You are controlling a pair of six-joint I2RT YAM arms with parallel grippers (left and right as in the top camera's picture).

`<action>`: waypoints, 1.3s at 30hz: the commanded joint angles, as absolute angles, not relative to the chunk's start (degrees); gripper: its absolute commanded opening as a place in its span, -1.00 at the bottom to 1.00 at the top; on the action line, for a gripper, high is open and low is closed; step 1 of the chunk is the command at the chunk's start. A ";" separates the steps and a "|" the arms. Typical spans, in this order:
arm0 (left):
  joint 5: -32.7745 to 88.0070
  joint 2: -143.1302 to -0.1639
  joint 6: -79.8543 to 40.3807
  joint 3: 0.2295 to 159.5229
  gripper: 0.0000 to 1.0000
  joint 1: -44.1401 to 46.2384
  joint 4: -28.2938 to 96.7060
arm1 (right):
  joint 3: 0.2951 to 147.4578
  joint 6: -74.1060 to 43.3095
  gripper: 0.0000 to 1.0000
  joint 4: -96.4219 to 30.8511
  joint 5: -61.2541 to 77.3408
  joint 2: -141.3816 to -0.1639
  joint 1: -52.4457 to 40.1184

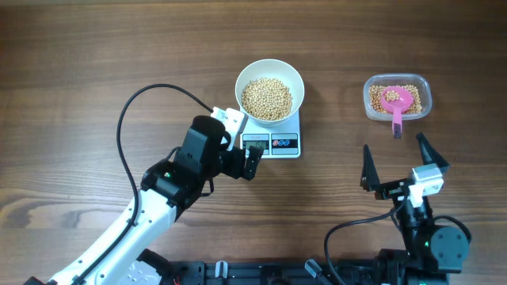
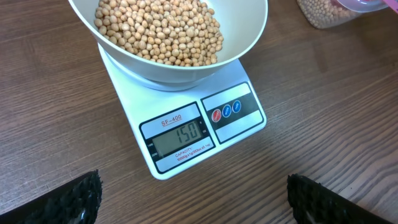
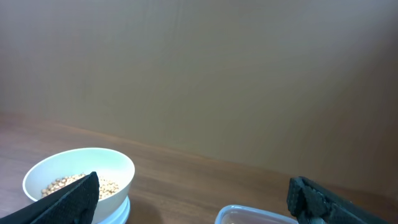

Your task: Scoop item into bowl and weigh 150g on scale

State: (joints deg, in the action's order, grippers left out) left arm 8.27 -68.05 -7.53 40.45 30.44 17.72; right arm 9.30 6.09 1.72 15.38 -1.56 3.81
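Observation:
The white bowl (image 1: 269,75) stands on the white scale (image 1: 283,144), holding a heap of tan beans (image 1: 267,98). In the left wrist view the beans (image 2: 161,28) fill only the lower part of the bowl (image 2: 245,37), and the display of the scale (image 2: 180,135) reads 150. My left gripper (image 1: 250,161) hovers just in front of the scale's front edge, open and empty; its black fingertips (image 2: 71,199) stand far apart. My right gripper (image 1: 400,162) is open and empty near the front right. From there I see the bowl (image 3: 118,171) at the lower left.
A clear plastic tub (image 1: 422,99) at the back right holds more beans and a pink scoop (image 1: 396,101). Its rim (image 3: 249,213) shows low in the right wrist view. A black cable (image 1: 127,111) loops left of the left arm.

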 commanded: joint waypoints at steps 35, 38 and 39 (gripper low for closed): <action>8.95 -68.27 -6.22 40.16 1.00 30.63 17.58 | 0.30 -0.86 0.99 2.37 5.30 -0.19 3.33; 8.95 -68.27 -6.22 40.18 1.00 30.63 17.58 | 0.30 -0.91 0.99 0.14 5.30 -0.19 3.33; 8.95 -68.27 -6.22 40.16 1.00 30.63 17.58 | 0.30 -0.27 1.00 0.19 5.30 -0.19 3.33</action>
State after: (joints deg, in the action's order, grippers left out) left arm 8.27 -68.05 -7.53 40.45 30.44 17.72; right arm 0.45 0.67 0.73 7.18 -0.97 3.77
